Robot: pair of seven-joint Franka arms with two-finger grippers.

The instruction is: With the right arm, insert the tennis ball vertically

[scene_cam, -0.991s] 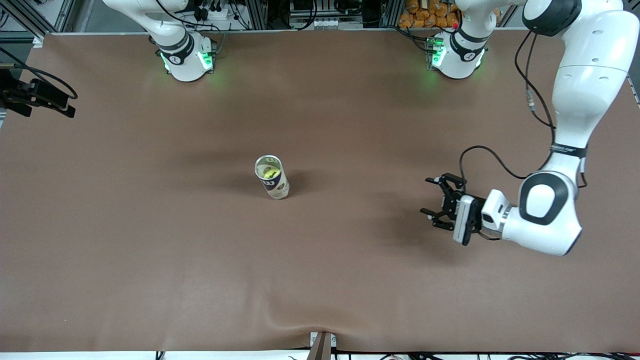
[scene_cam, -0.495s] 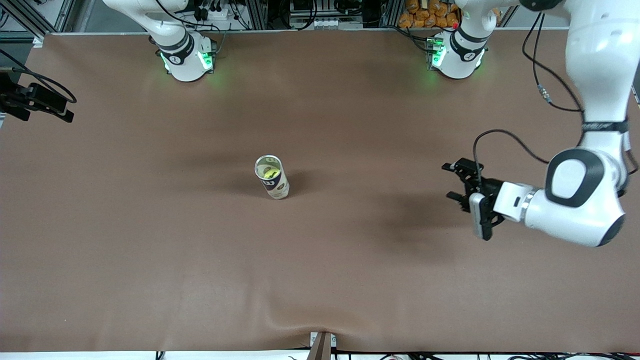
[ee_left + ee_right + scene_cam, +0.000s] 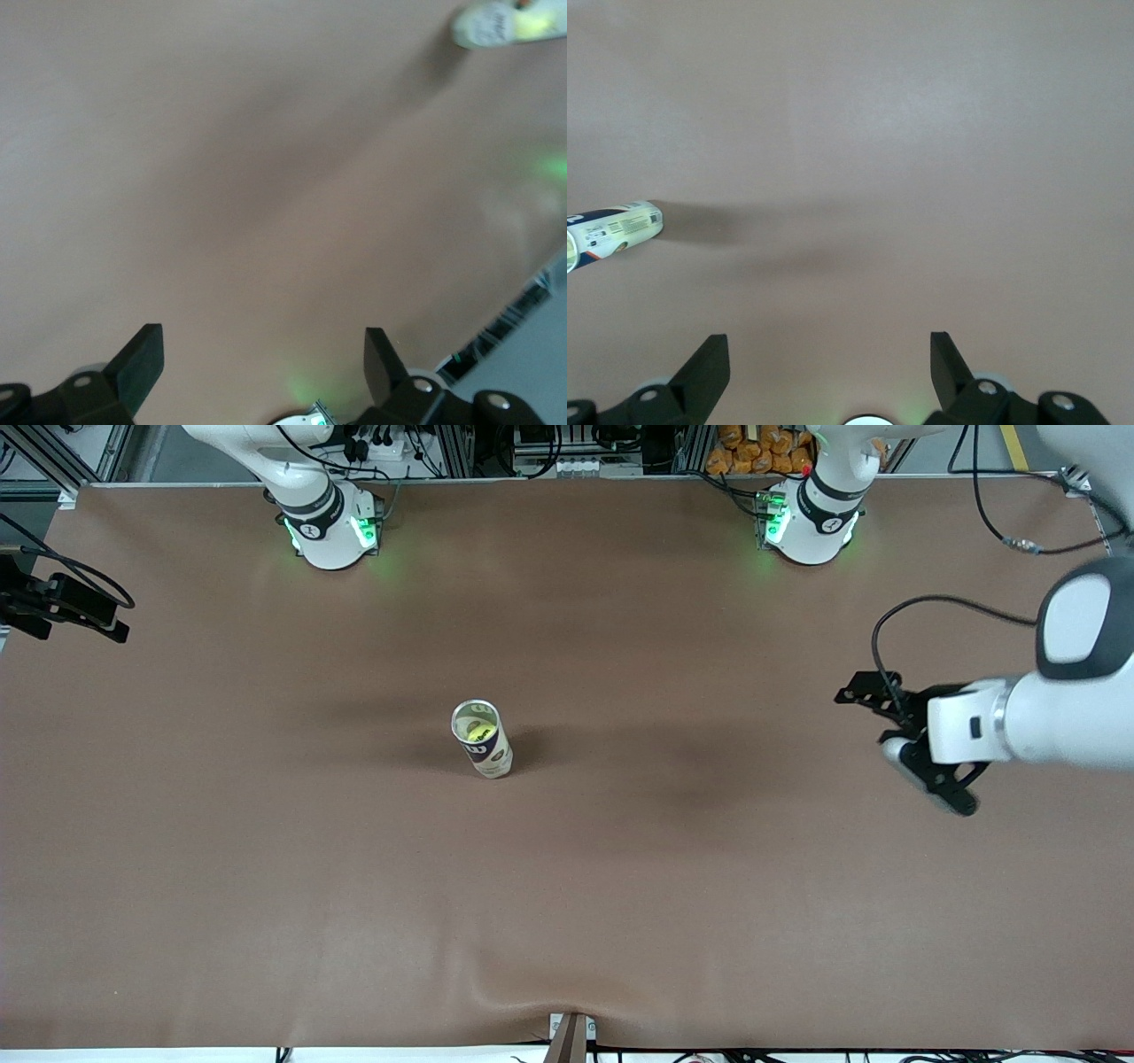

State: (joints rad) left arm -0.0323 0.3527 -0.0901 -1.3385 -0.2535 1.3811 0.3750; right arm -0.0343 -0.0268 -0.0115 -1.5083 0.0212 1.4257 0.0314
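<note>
The ball [image 3: 479,732] sits inside the upright can [image 3: 483,740] mid-counter. Our right gripper [image 3: 824,367] and left gripper [image 3: 873,708] hang empty, fingers spread; we should retreat without nudging it.

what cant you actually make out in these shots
- Can, front view: label print too small to read; its wall hides how many balls lie under the ball seen through the mouth.
- Can, both wrist views: cut off by the picture's edge.
- Right tool, front view: at the picture's edge, only partly seen.
- Left tool, front view: blurred, fingers hard to separate; open in its wrist view.
</note>
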